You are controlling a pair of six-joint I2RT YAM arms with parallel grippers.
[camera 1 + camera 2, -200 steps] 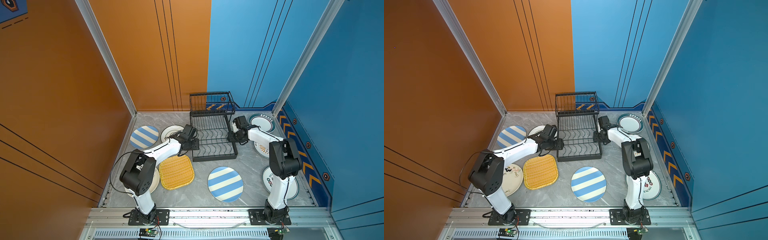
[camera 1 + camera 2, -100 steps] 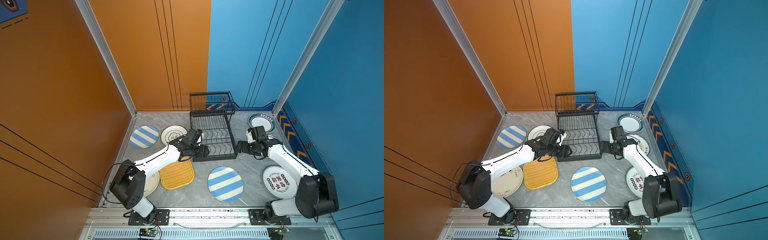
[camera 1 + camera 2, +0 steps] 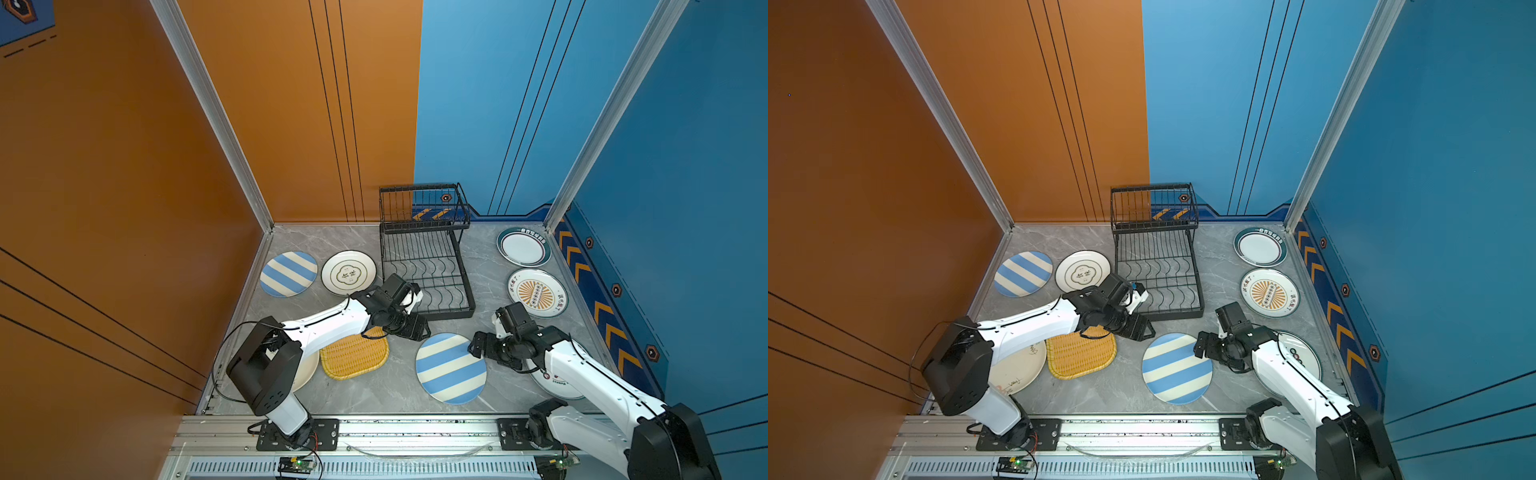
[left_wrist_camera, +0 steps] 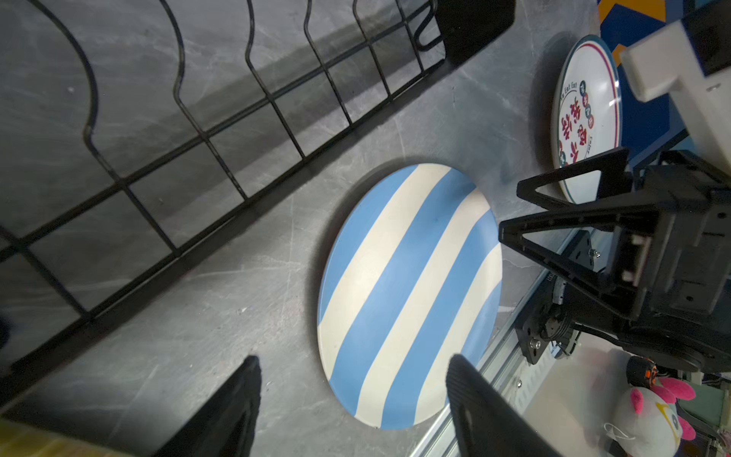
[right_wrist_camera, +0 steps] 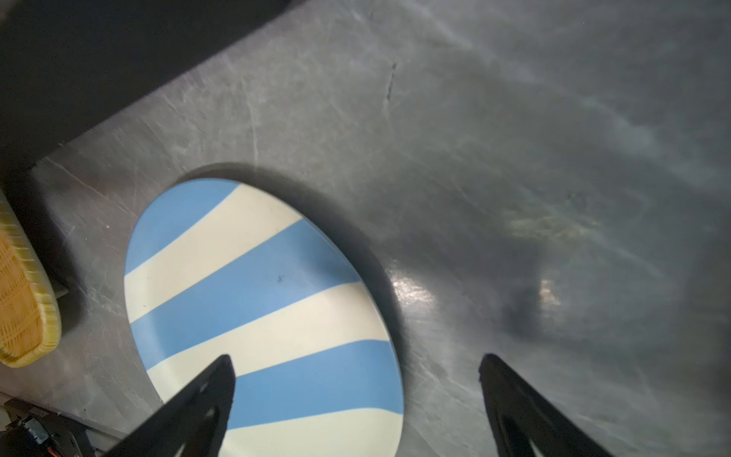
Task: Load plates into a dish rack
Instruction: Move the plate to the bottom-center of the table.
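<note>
The grey marble table [image 3: 399, 386] fills the floor of the booth. At its back, in the middle, stands the black wire dish rack [image 3: 428, 257], with its raised tier toward the wall.

The plates all lie flat on the table around it:
- To the robot's left of the rack are a striped plate [image 3: 289, 273] and a white printed plate [image 3: 348, 272].
- To its right are a teal-rimmed plate [image 3: 523, 246] and a sunburst plate [image 3: 537, 293].
- In front of the rack are a yellow woven plate [image 3: 353, 353] and a second striped plate [image 3: 451, 368].

Both arms reach toward that front striped plate. The left gripper [image 3: 419, 330] hangs between the rack's front corner and the plate, its fingers [image 4: 237, 403] spread with nothing between them. The right gripper [image 5: 356, 359] is spread wide across the plate's rim, one finger over the stripes and one over bare table. I cannot tell if it touches.
</note>
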